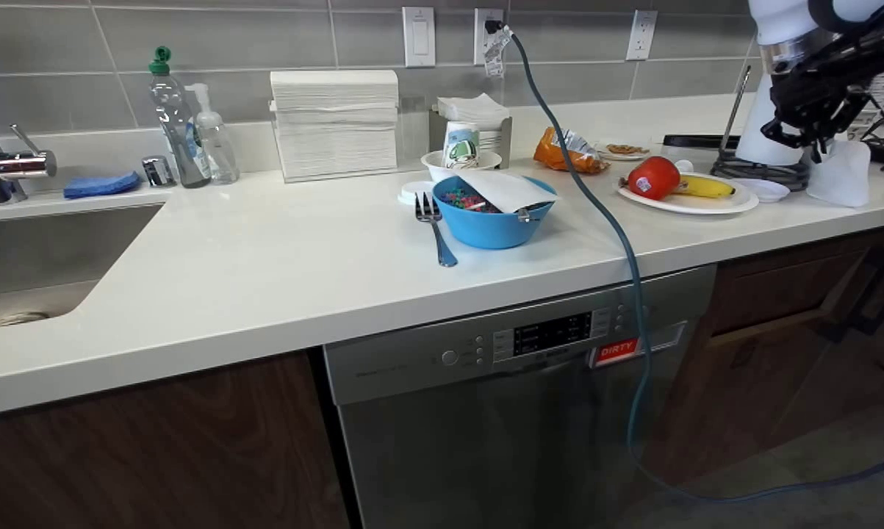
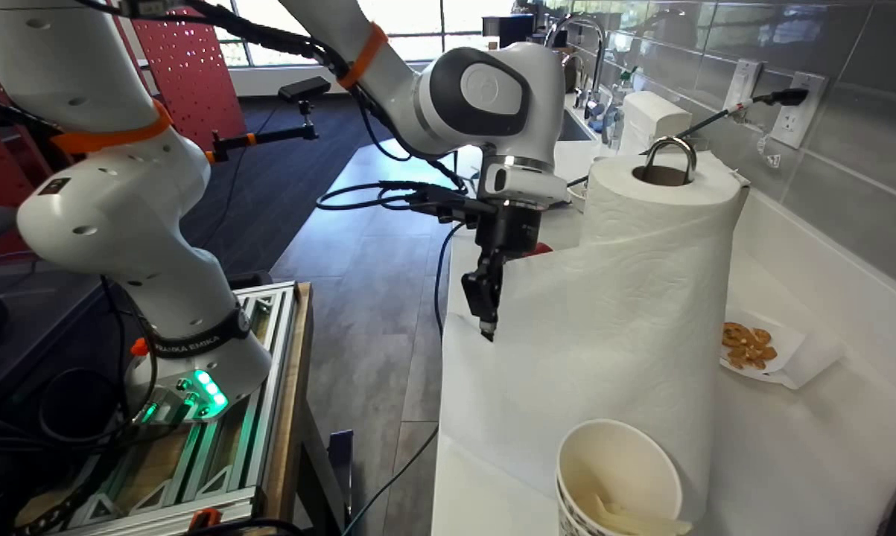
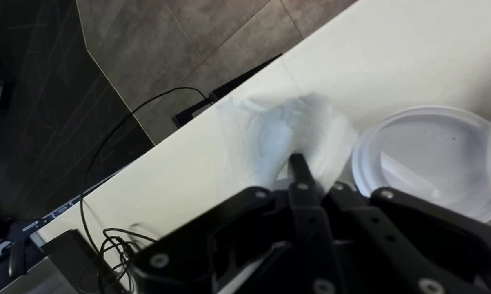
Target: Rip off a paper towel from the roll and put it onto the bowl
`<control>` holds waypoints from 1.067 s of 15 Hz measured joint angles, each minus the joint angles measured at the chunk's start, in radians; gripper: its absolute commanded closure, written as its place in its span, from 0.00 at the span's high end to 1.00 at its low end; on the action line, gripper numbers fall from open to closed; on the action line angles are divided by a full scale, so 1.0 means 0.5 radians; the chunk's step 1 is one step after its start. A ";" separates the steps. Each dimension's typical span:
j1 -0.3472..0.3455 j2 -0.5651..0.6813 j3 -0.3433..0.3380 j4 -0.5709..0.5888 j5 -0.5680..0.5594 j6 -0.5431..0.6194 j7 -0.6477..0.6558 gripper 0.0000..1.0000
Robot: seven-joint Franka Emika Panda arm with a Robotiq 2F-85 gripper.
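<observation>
Beside upright roll [image 2: 663,290], toward front edge of worktop [image 2: 812,454]: pinching paper towel [image 2: 529,380] in pincer [image 2: 488,332], seemingly unripped; probably needing sharp tug outward, across roll's vertical axis, to tear.

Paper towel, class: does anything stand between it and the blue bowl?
Yes, in an exterior view: a small dish, a plate holding red fruit and banana, then a power cord. The paper towel is also attached to the roll.
</observation>
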 measured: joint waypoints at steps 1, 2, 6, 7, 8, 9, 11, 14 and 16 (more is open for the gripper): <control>0.006 -0.006 0.005 0.000 0.044 0.006 -0.029 0.00; 0.011 -0.014 0.010 0.000 0.089 0.019 -0.061 0.00; 0.020 -0.031 0.015 -0.005 0.245 0.117 -0.192 0.00; 0.021 -0.034 0.016 -0.010 0.278 0.147 -0.223 0.00; 0.022 -0.036 0.017 -0.015 0.309 0.178 -0.251 0.00; 0.023 -0.037 0.019 -0.020 0.337 0.212 -0.279 0.00; 0.031 -0.039 0.024 -0.031 0.377 0.271 -0.330 0.00; 0.051 -0.043 0.043 -0.054 0.411 0.333 -0.391 0.00; 0.062 -0.047 0.064 -0.076 0.421 0.363 -0.419 0.00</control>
